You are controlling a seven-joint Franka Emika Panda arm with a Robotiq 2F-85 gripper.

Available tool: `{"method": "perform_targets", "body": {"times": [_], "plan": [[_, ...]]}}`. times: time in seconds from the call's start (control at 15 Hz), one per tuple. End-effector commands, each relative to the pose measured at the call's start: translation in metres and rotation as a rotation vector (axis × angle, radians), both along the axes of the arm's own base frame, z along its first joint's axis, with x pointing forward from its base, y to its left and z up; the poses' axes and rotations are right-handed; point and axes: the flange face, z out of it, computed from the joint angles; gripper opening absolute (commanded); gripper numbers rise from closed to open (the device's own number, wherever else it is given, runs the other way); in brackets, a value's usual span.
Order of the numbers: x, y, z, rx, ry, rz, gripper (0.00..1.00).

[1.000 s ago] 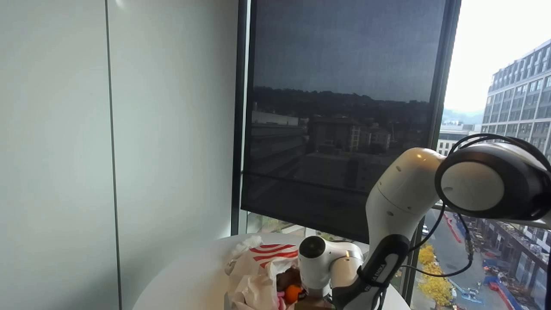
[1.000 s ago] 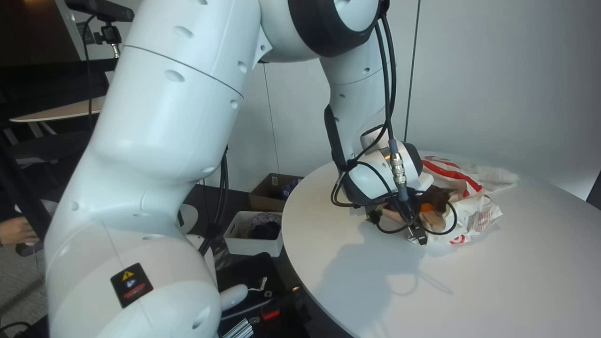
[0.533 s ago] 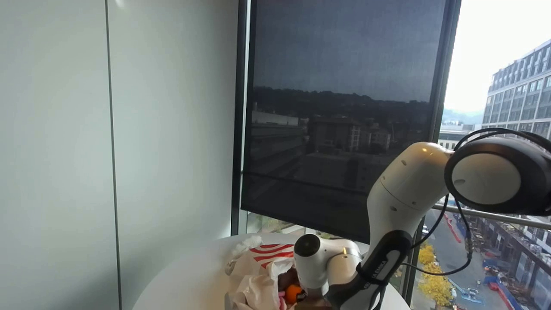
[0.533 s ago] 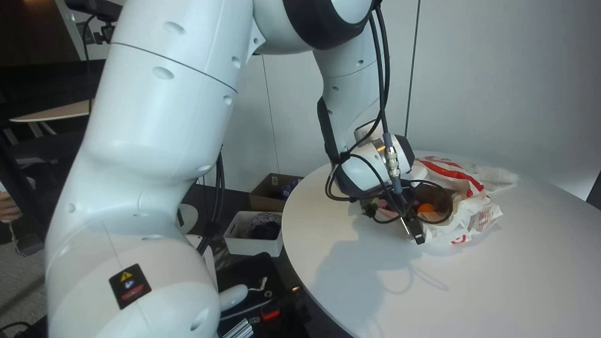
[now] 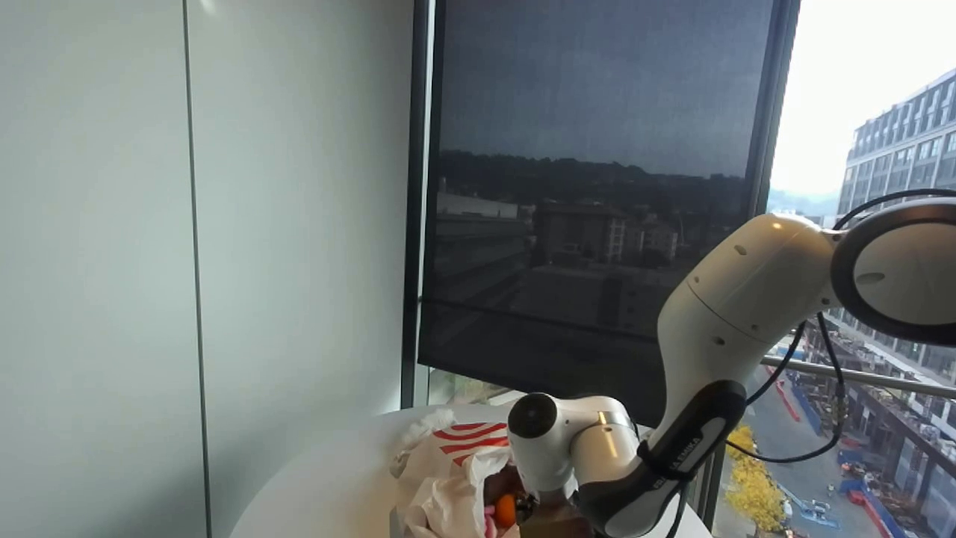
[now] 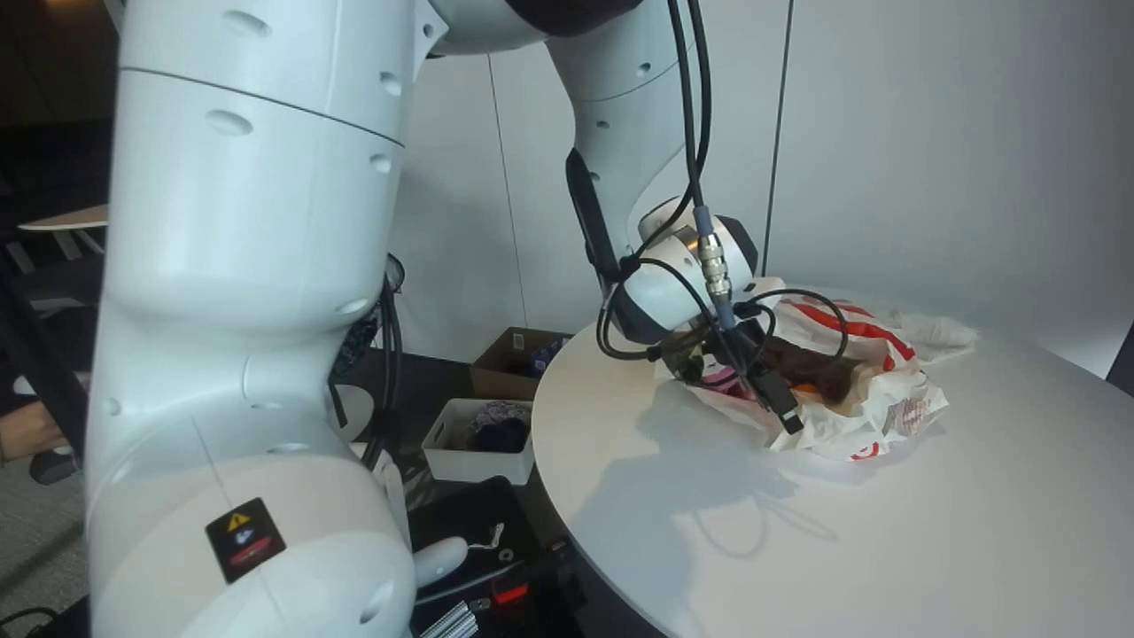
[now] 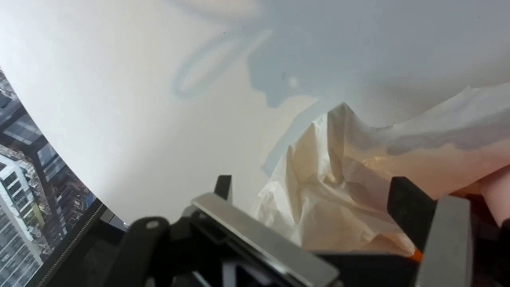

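Arm (image 6: 257,266) with warning sticker (image 6: 245,540), apparently “EMIKA” lettering (image 5: 678,464)

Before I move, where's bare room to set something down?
In an exterior view, the tabletop is bare from the plastic bag to the lower picture edge, and between bag and the rim nearest the white bin. Crowded: the bag's mouth, by the open gripper and orange thing.

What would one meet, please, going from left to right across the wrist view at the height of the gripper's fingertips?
Buildings outside, the white tabletop, one gripper finger, the crumpled white bag, the other finger, a pink thing cut off by the right edge.
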Motion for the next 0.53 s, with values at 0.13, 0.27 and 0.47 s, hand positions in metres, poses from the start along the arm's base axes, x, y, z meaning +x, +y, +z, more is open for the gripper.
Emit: {"method": "perform_targets", "body": {"times": [0.13,0.27,0.47], "plan": [[0.014,-0.008,-0.009,-0.06,-0.043,0.079,1.0],[0.023,-0.009,-0.012,-0.055,-0.072,0.075,1.0],[0.036,-0.004,-0.012,0.034,-0.132,0.009,1.0]]}}
